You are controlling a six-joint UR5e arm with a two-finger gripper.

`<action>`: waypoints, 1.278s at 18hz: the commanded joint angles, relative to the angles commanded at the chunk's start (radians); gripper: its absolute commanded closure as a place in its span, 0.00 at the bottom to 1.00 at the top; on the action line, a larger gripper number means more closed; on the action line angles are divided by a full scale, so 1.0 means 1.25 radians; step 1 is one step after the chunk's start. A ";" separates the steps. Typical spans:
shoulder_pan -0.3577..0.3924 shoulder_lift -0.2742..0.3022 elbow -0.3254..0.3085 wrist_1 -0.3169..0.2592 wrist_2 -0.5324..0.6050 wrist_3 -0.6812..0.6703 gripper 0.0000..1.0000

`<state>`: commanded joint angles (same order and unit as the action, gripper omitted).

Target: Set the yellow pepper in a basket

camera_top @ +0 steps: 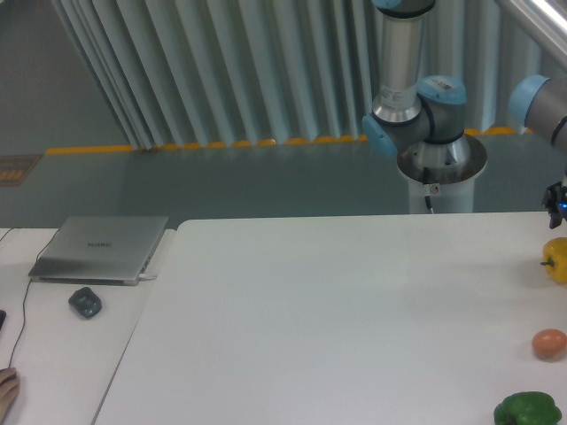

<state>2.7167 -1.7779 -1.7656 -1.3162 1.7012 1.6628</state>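
Note:
The yellow pepper (557, 258) lies on the white table (337, 319) at the far right edge of the view, partly cut off. The gripper (557, 202) is a dark shape at the right edge, just above the pepper, with a blue light on it. Most of it is out of frame, so its jaws cannot be read. No basket shows in this view.
A small orange-red round fruit (549, 343) and a dark green pepper (528, 410) lie on the table at the right front. A closed laptop (99, 249) and a dark mouse (85, 303) sit on the left table. The robot base (440, 164) stands behind the table.

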 joint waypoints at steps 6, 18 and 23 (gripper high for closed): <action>-0.002 -0.002 -0.007 0.001 0.017 -0.001 0.00; -0.009 -0.028 -0.045 0.081 0.021 -0.002 0.00; -0.010 -0.032 -0.063 0.110 0.036 -0.001 0.08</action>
<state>2.7044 -1.8178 -1.8438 -1.1782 1.7456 1.6613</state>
